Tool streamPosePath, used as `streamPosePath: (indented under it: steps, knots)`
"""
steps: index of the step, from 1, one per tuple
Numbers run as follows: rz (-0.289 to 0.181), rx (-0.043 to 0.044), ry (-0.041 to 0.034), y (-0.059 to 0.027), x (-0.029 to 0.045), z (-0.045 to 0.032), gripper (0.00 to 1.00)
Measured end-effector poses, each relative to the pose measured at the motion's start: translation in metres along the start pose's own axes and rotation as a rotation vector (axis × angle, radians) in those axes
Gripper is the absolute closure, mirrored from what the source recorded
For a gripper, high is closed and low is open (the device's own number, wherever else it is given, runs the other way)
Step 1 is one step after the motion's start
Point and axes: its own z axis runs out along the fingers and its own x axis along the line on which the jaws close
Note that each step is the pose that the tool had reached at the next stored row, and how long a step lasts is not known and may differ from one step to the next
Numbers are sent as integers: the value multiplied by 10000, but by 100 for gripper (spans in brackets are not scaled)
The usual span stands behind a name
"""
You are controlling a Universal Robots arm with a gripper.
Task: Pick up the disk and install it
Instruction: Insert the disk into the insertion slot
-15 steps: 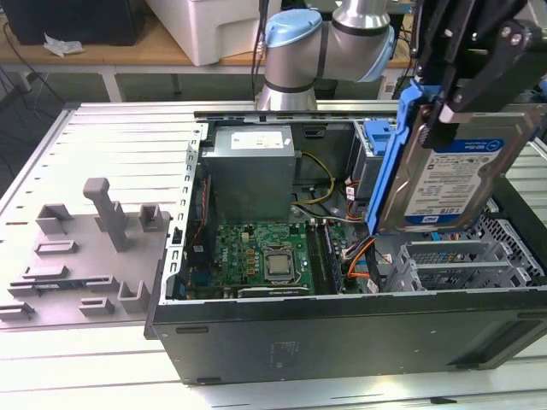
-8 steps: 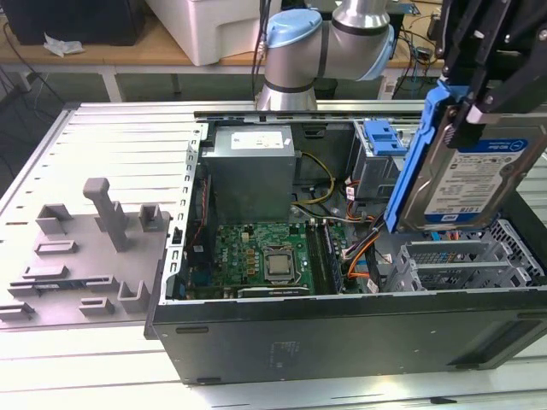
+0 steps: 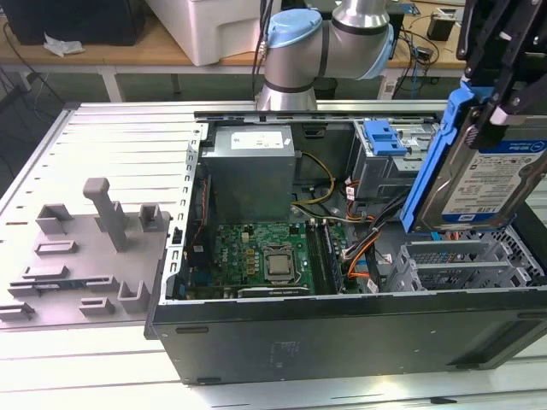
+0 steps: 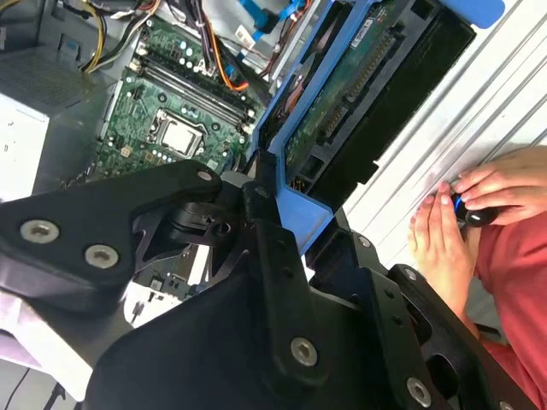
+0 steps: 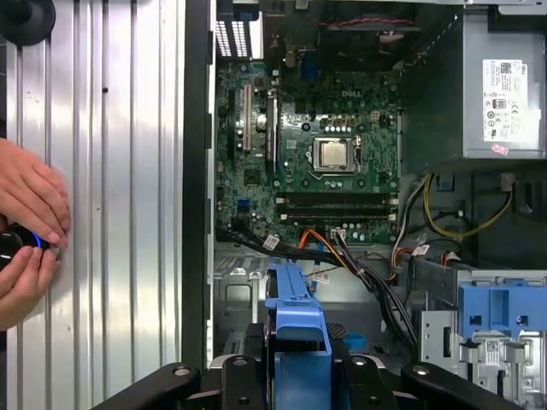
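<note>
Clearly, the flat rectangular silver disk (image 3: pixel 494 184), framed by a blue plastic carrier bracket, is held in the air by the black gripper (image 3: pixel 500 107), whose fingers are clenched on the upper part of the bracket. The disk is seen nearly upright, a little tilted, above the corner of the open black computer case (image 3: pixel 342 320) at the exterior view's right, over the silver metal drive bays (image 3: pixel 461 260). It is judged not yet seated in any bay.

The disk is judged to be stiff, rather heavy for its size and sensitive to shocks. Its smooth metal is probably slippery, so the plastic bracket edges are considered the proper place for a hold.

A white-and-blue label is seen on its face, and a white label on the grey power supply box (image 3: pixel 252 171). Their print is not reproduced here.
</note>
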Motion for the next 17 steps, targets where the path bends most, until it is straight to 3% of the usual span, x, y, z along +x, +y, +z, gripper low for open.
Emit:
streamPosePath:
  steps: [4,7,13,17]
  knots:
    - [70,-1,-61,-74,8,7,63]
    - [104,-2,-65,-110,10,18,63]
    - [112,-1,-68,-117,11,24,63]
    - [110,-3,-121,-117,21,27,63]
